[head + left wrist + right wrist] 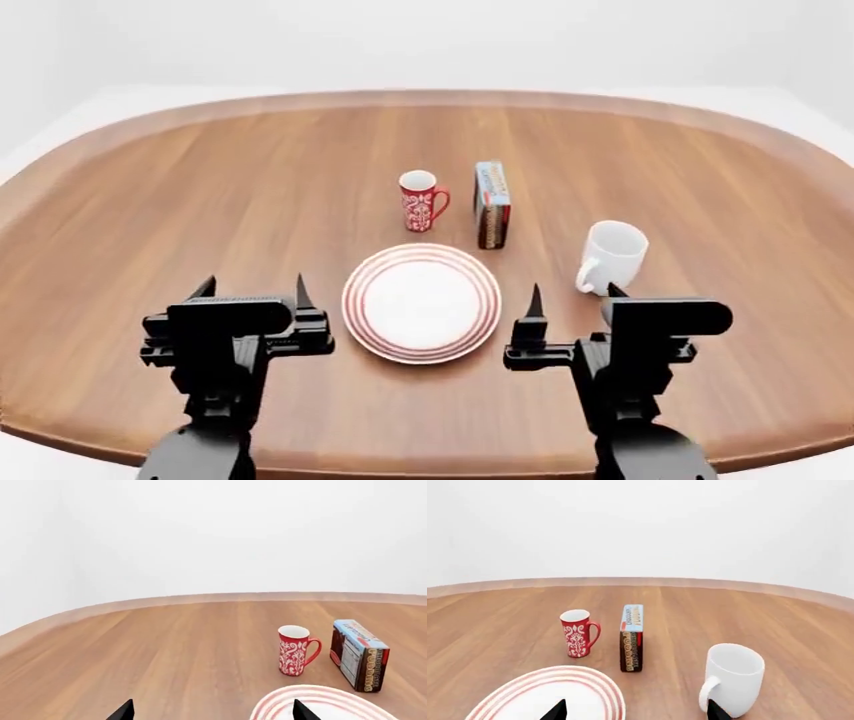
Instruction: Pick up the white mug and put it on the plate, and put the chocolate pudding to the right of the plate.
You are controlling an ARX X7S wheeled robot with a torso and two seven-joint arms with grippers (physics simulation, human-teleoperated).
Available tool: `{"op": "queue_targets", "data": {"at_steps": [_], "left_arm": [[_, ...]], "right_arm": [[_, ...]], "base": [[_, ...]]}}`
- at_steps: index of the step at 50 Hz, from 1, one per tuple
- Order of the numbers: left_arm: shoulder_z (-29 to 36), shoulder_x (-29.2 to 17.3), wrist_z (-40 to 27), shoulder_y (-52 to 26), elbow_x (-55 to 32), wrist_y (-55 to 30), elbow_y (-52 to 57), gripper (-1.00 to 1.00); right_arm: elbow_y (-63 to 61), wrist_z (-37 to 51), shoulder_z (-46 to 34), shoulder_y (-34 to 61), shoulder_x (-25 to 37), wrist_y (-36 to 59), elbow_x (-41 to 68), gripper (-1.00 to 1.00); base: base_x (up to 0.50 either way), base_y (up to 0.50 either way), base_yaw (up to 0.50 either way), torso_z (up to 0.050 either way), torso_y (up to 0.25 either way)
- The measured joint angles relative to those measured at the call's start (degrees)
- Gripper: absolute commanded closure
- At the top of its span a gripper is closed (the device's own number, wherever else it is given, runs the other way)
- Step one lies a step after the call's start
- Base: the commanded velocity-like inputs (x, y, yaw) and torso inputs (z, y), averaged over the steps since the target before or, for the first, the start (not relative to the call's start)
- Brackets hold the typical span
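1. The left gripper (250,290) hovers low over the table (160,200), left of the plate (422,301), its two dark pointed fingers spread wide with nothing between them.
2. The right gripper (574,295) hovers the same way right of the plate, fingers wide apart and empty; its right finger sits just in front of the white mug (614,256).
3. Both arms reach forward side by side from the near edge, black boxy wrists level, fingertips aimed at the far side.
4. The white mug stands upright, right of the plate and apart from it. It is glossy and plain, mouth up, its loop handle turned toward the near-left, toward the robot.
5. The plate lies flat between the grippers, round, white in the middle with concentric red rings out to the rim.
6. The pudding (493,204) stands on a long narrow edge just beyond the plate's far-right rim. Its long axis runs from near to far; the light blue lettered face points up, and a dark brown end faces the robot.
7. A red mug (420,200) with a white pattern stands upright just left of the pudding, not touching it, handle toward the box.
8. The table is smooth brown wood grain with a rounded edge.
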Motion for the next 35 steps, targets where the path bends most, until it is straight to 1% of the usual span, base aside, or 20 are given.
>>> {"op": "queue_targets", "data": {"at_steps": [35], "left_arm": [[1.0, -1.7, -2.2, -1.3, -0.8, -0.4, 0.5, -1.0]], "right_arm": [[-0.7, 1.1, -1.0, 1.3, 1.4, 1.6, 1.7, -1.0]], "base": [[0.5, 0.0, 0.0, 0.0, 0.0]]}}
